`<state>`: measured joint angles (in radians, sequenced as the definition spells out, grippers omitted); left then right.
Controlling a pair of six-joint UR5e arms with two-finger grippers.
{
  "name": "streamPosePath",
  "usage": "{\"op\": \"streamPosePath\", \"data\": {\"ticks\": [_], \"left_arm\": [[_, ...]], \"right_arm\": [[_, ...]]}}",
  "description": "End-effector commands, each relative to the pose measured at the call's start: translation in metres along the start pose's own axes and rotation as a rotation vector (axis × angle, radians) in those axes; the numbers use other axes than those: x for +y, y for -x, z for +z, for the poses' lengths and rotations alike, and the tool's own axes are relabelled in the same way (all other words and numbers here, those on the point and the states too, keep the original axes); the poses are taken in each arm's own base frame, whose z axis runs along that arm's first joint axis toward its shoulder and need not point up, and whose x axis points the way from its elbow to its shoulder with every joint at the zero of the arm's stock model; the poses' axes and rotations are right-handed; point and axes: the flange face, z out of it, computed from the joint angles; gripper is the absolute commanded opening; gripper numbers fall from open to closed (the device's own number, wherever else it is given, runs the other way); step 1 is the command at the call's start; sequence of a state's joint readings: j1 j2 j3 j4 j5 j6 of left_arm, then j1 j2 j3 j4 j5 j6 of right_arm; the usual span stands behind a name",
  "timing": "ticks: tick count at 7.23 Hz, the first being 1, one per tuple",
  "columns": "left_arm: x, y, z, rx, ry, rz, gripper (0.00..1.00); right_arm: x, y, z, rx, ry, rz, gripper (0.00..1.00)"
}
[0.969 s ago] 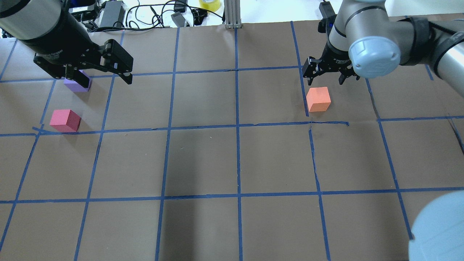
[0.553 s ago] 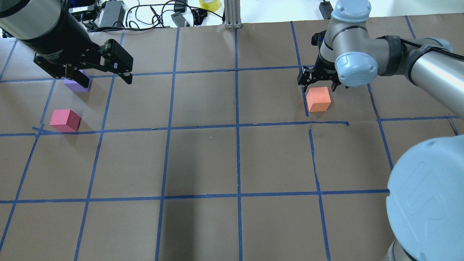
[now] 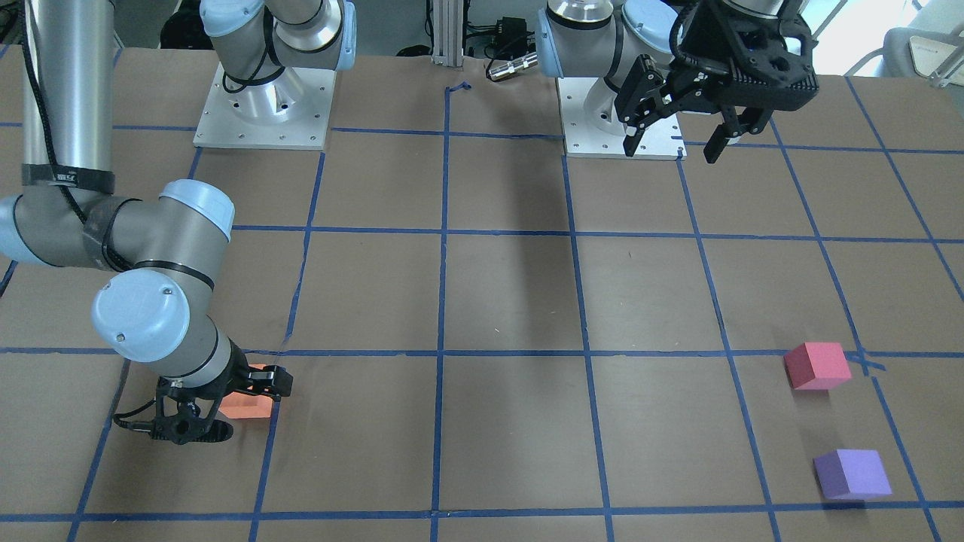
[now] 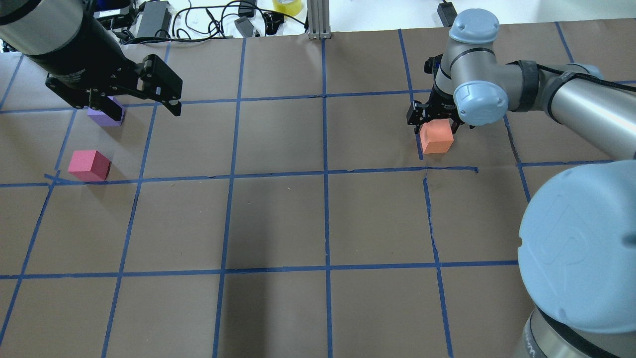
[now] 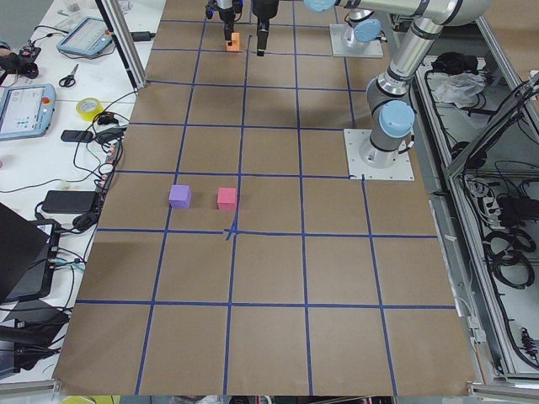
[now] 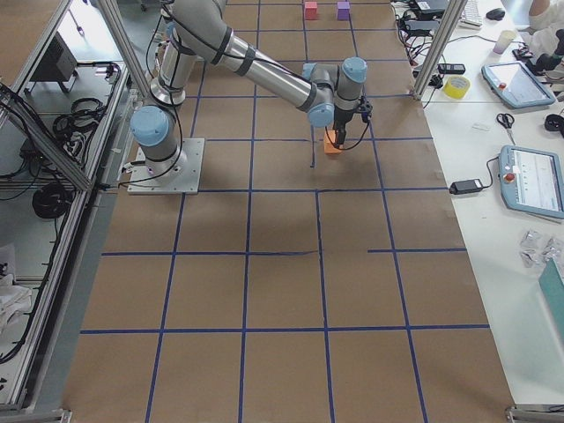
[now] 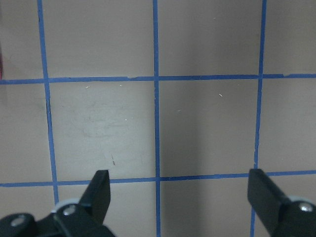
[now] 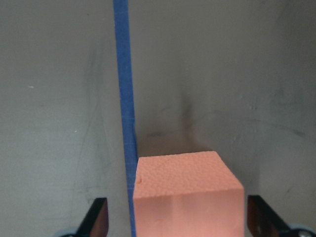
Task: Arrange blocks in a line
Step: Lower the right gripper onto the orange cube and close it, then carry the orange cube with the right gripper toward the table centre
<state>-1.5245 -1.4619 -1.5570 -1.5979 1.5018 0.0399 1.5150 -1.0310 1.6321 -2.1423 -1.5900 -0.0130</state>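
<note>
The orange block (image 4: 436, 138) sits on the brown table at the right, beside a blue tape line. My right gripper (image 4: 434, 124) is open and low over it. In the right wrist view the orange block (image 8: 187, 192) lies between the two fingers, with gaps on both sides. The pinkish-red block (image 4: 89, 165) and the purple block (image 4: 113, 118) sit at the far left, apart from each other. My left gripper (image 4: 141, 105) is open and empty, held high above the table. One of its fingers partly hides the purple block in the overhead view.
The table is brown paper with a grid of blue tape (image 4: 325, 174). Cables, power bricks and a roll of yellow tape (image 4: 288, 6) lie beyond the far edge. A metal post (image 4: 316, 20) stands at the far middle. The right arm's elbow (image 4: 581, 248) fills the overhead view's lower right.
My right gripper has come down and toward the orange block, and its fingers now straddle it. The left arm and all three blocks have not moved.
</note>
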Motion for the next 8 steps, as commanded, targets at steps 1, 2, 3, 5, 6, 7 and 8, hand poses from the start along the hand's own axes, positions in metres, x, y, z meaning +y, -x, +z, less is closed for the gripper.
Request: {"op": "streamPosePath", "data": {"ticks": [1,2,3,5,6,7,8], "left_arm": [[0.0,0.0,0.0,0.0,0.0,0.0,1.0],[0.0,0.0,0.0,0.0,0.001,0.0,1.0],[0.0,-0.001,0.001,0.0,0.001,0.002,1.0],[0.001,0.0,-0.001,0.0,0.001,0.0,1.0],[0.001,0.0,-0.001,0.0,0.001,0.0,1.0],[0.001,0.0,-0.001,0.0,0.001,0.0,1.0],[0.0,0.0,0.0,0.0,0.001,0.0,1.0]], "right_arm": [[-0.004,-0.002,0.018,0.0,0.013,-0.003,0.98],[-0.004,-0.002,0.019,0.002,0.012,-0.003,0.39],[-0.004,-0.002,0.017,0.0,0.012,-0.005,0.0],[-0.007,-0.002,-0.002,-0.007,-0.01,-0.001,0.0],[-0.004,0.013,-0.023,-0.026,-0.045,-0.003,0.0],[-0.003,0.049,-0.045,-0.073,-0.078,-0.009,0.0],[0.001,0.085,-0.065,-0.082,-0.085,-0.038,0.0]]}}
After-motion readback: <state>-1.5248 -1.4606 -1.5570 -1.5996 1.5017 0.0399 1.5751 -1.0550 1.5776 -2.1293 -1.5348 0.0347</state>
